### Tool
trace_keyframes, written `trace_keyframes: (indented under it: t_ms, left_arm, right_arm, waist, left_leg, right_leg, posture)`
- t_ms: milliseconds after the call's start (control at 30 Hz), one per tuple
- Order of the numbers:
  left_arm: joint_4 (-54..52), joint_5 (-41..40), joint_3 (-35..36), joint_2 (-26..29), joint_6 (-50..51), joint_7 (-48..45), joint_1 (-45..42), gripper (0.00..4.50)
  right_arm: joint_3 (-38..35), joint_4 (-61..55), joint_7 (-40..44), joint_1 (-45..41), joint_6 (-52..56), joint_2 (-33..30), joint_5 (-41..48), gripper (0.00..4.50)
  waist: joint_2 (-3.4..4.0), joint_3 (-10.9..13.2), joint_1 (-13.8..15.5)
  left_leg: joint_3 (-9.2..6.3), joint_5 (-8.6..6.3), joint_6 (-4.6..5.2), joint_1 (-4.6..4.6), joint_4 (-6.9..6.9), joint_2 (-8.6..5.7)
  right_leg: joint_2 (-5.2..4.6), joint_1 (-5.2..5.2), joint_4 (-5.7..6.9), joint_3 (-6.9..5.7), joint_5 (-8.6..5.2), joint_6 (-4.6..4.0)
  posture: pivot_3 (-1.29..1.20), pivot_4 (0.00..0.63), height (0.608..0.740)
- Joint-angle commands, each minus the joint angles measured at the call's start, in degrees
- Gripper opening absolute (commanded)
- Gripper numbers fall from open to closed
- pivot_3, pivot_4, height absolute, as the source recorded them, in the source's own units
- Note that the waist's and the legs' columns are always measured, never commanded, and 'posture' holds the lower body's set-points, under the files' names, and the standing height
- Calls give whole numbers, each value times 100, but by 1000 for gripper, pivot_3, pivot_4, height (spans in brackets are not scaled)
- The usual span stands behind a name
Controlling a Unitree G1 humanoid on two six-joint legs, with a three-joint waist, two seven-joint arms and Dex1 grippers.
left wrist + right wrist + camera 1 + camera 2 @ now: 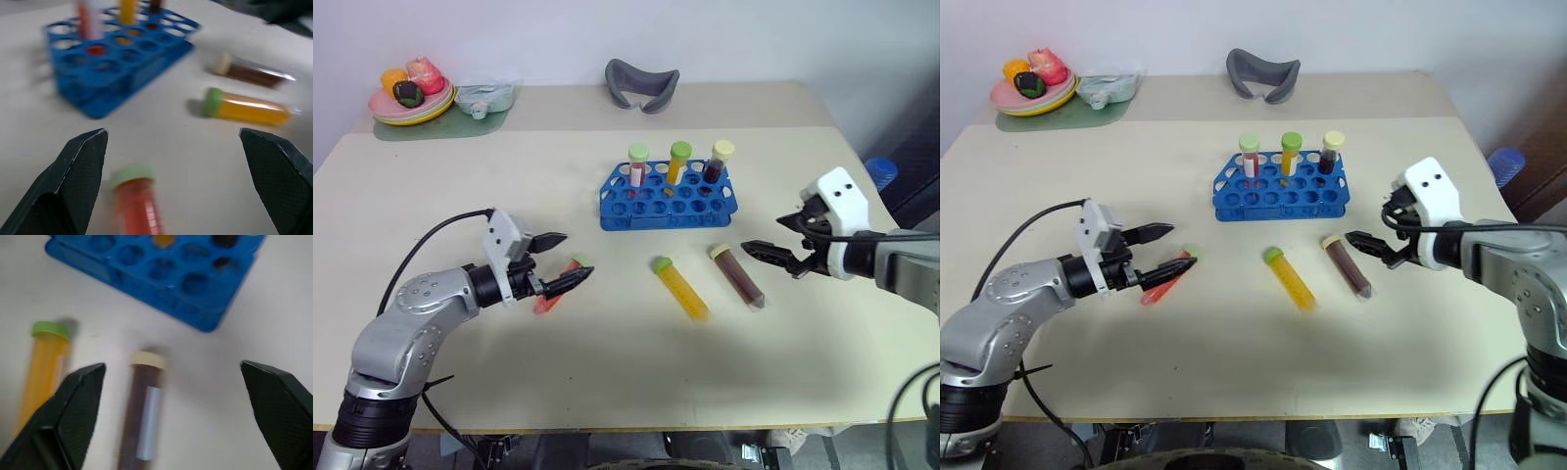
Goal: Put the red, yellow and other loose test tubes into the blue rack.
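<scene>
Beside the blue rack (668,199) lies a green-capped yellow tube (681,290).

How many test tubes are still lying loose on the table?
3: the red tube below the left gripper's open fingers, the yellow tube in front of the blue rack, and the dark brown tube near the right gripper.

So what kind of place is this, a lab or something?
Probably a mock lab bench for robot practice, not a working lab: a blue test tube rack and loose capped tubes lie on a plain table, with a plate of toy fruit at the far corner.
</scene>
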Motion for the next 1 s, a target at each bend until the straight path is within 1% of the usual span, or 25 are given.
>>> trace_keyframes:
  t_ms: [33, 133, 267, 367, 400, 467, 500, 567, 667, 867, 1000]
  left_arm:
    - [36, 339, -466, 10, -501, -388, -170, 4396]
    - [59, 439, -761, -94, -634, -520, -261, 4396]
    - [-78, 443, -1003, -308, -654, -517, -293, 4396]
    - [-229, 476, -1102, -353, -652, -498, -202, 4396]
    - [-256, 498, -1126, -362, -667, -477, -161, 4396]
    - [-303, 486, -1118, -407, -692, -428, -69, 4396]
    - [-317, 459, -1098, -435, -691, -407, -38, 4396]
    - [-342, 441, -1080, -468, -705, -385, 33, 4396]
    - [-333, 558, -1138, -466, -856, -423, 220, 4396]
    - [-272, 721, -1192, -447, -1136, -490, 508, 4396]
    - [-289, 758, -1196, -446, -1198, -496, 572, 4396]
  right_arm:
    - [247, 46, -1138, -312, 524, 210, 832, 4500]
    - [461, 434, -2380, -496, 524, 172, 2054, 4500]
    - [982, 1260, -4193, -885, 524, -136, 3657, 4500]
    - [1396, 1778, -5289, -1157, 524, -297, 4762, 4500]
    - [1683, 1924, -5738, -1217, 339, -464, 5289, 4500]
    - [2485, 2123, -6764, -1331, -347, -932, 6580, 4500]
    - [2796, 2168, -7072, -1393, -612, -1093, 6986, 4500]
    - [3193, 2290, -7331, -1565, -851, -1170, 7234, 4500]
    - [3535, 2653, -7528, -1891, -976, -997, 7234, 4500]
    - [3844, 3122, -7918, -2226, -1021, -636, 7234, 4500]
    - [3922, 3197, -8093, -2246, -986, -577, 7234, 4500]
  waist:
    - [-2, 1, 27]
    - [-2, 1, 39]
    - [-2, 1, 15]
    - [-2, 1, -11]
    - [0, 1, -17]
    - [3, 1, -8]
    - [2, 1, -6]
    - [2, 2, -12]
    - [4, 0, -23]
    - [4, 0, 5]
    - [4, 0, 19]
  left_leg:
    - [0, 0, 0, -4, -1, -1]
    - [0, -2, 4, -25, 2, -2]
    - [0, -2, 6, -41, 8, -1]
    - [-1, -3, 8, -41, 6, 0]
    - [-2, -4, 10, -42, 6, 0]
    - [-2, -5, 12, -43, 7, 1]
    - [-2, -5, 12, -47, 8, 1]
    - [-2, -6, 15, -57, 14, 1]
    - [-3, -6, 15, -62, 19, 1]
    - [-4, -6, 15, -84, 18, 1]
    - [-4, -6, 15, -90, 17, 0]
  right_leg:
    - [-2, -1, -2, 0, 0, 0]
    - [-5, -15, -7, -3, 0, 1]
    - [-6, -29, -2, -4, 0, 1]
    - [-3, -33, 0, -3, 0, 1]
    - [-1, -34, 1, -3, 0, 1]
    - [0, -37, 3, -1, 0, 1]
    - [-1, -38, 2, -2, 0, 1]
    - [-2, -43, 1, -3, 0, 1]
    - [-1, -49, 3, -2, 1, 1]
    - [0, -73, 5, -4, 1, 1]
    - [-2, -79, 5, -5, 1, 1]
  posture:
    - [0, 150, 740]
    - [0, 150, 740]
    - [0, 150, 740]
    - [0, 150, 740]
    - [0, 150, 740]
    - [0, 150, 740]
    - [0, 150, 740]
    - [0, 150, 740]
    - [0, 150, 740]
    - [0, 150, 740]
    - [0, 150, 740]
